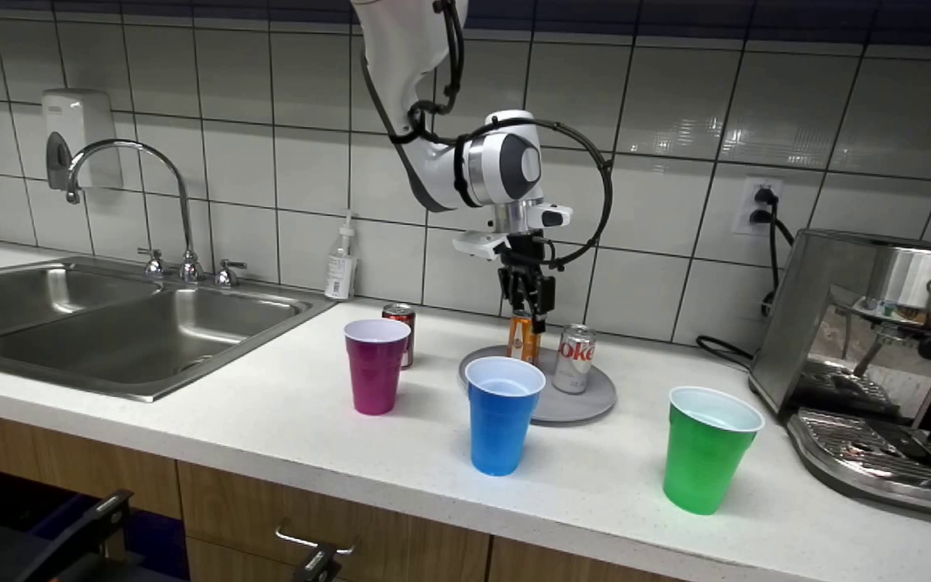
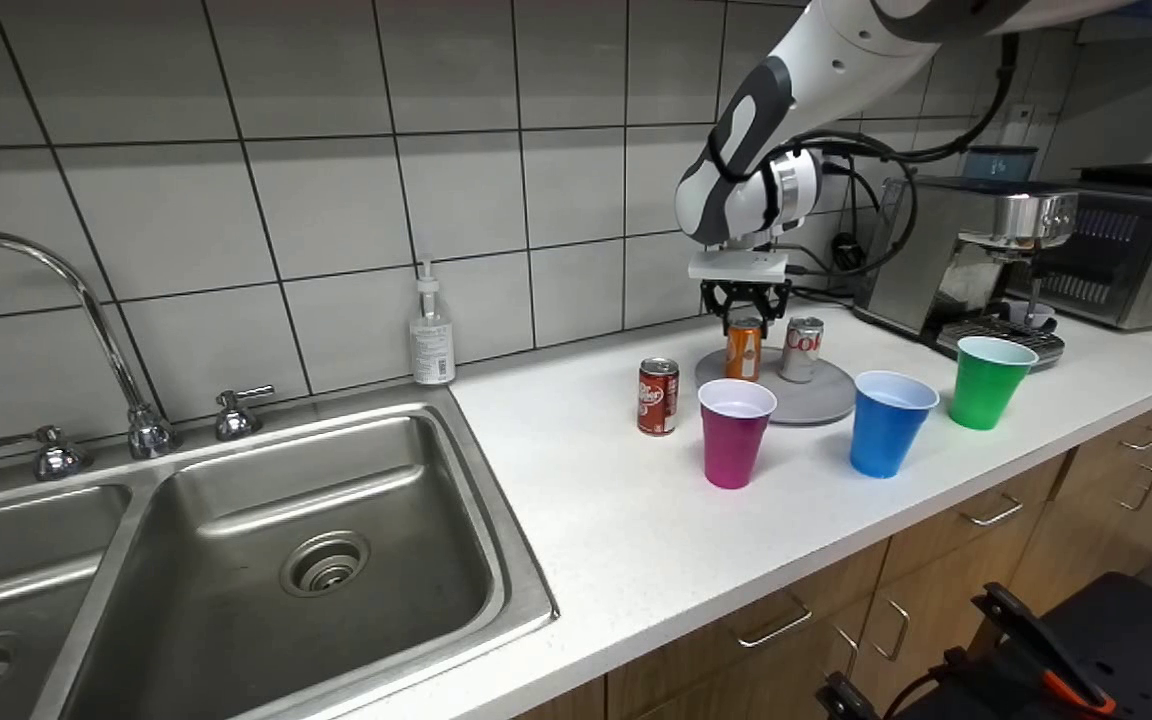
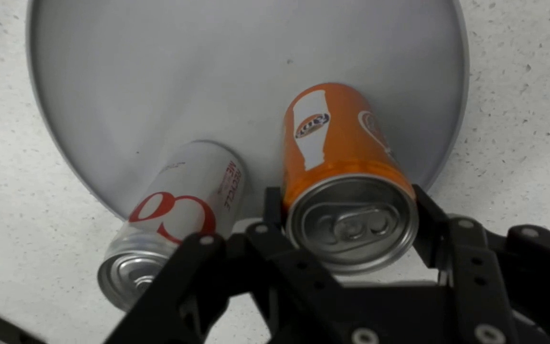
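Orange metal soda can (image 3: 337, 129) is what's getting squeezed here; the black two-finger gripper (image 3: 346, 212) is clamped on it near the top, a finger against each side in the wrist view; the can stands upright on a flat round grey tray (image 3: 160, 71), and a silver metal Coke can with red lettering (image 3: 194, 186) shares the tray, pretty close but with a gap; around the tray, on the speckled white counter (image 1: 417, 449), a blue plastic cup (image 1: 500, 420) is right near its edge, a magenta plastic cup (image 1: 375, 372) plus a dark red Dr Pepper can (image 2: 657, 398) are off to one side, and a green plastic cup (image 1: 708, 453) is on the opposite side; a boxy silver espresso machine (image 1: 805, 307) sits farther out from the tray on that same side.
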Tool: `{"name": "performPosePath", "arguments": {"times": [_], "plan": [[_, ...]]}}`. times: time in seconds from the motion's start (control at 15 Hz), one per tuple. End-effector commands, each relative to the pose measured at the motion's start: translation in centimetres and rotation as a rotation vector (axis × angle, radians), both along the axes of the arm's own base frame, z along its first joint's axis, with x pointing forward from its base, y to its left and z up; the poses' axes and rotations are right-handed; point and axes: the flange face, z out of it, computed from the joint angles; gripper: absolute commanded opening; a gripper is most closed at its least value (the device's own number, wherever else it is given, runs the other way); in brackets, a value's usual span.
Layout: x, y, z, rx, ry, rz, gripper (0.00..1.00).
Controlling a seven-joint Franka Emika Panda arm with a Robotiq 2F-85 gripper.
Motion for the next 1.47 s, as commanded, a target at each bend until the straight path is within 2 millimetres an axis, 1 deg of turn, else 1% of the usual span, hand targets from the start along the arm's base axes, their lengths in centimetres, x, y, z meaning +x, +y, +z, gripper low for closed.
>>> {"name": "performPosePath", "arguments": {"times": [0.0, 0.4, 0.8, 1.07, 1.4], "plan": [[0.7, -0.2, 1.0, 0.009, -0.010, -0.020, 0.38], [1.0, 0.4, 1.7, 0.008, -0.036, -0.009, 0.38], [2.0, 2.0, 2.7, 0.007, -0.071, 0.018, 0.38], [2.8, 3.4, 3.2, 0.005, -0.087, 0.044, 0.38], [4.1, 6.2, 3.6, 0.006, -0.099, 0.099, 0.38]]}}
